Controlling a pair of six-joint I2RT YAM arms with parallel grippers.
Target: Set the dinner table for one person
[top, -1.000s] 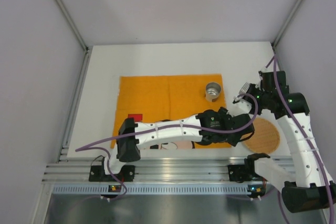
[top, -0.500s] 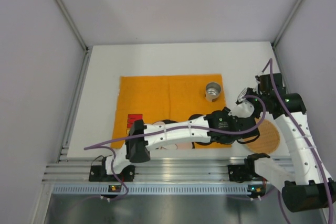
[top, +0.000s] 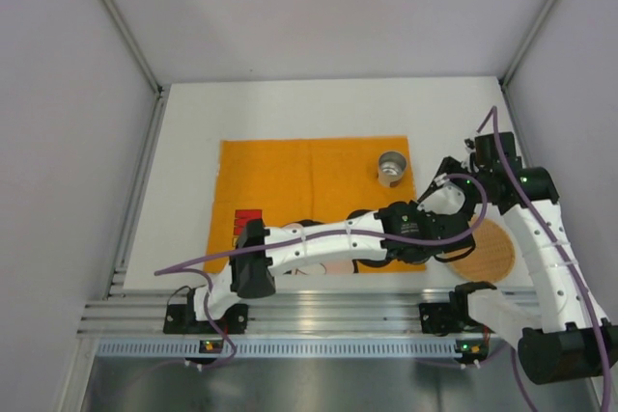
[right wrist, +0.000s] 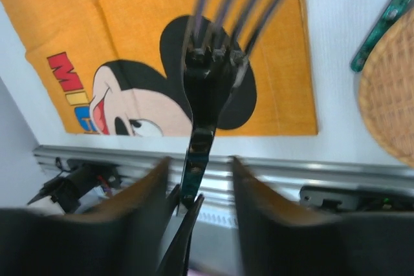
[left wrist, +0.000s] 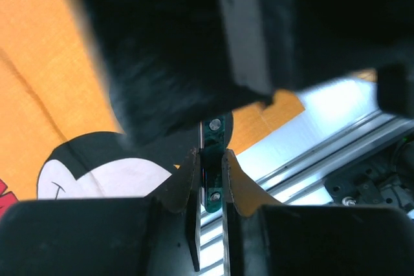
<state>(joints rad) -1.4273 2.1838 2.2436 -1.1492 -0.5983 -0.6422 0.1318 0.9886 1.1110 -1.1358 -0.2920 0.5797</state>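
Opening around a fork's handle, the right gripper point(right wrist: 198, 167) hung over the white dinner table point(top: 290, 108); tines blurred; the left gripper point(left wrist: 209, 161) had its jaws pinched on a thin green handle point(left wrist: 214, 132), the rest hidden.

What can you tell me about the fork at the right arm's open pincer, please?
The fork looks like polished metal, dark and reflective in the right wrist view. Its long tines, seemingly four but blurred, point away from the wrist, and its slim handle runs back between the fingers of the right pincer, which is letting go while the left one holds it. It hangs clear of the dinner table, seen against the orange Mickey Mouse mat, touching nothing visible but the left pincer.
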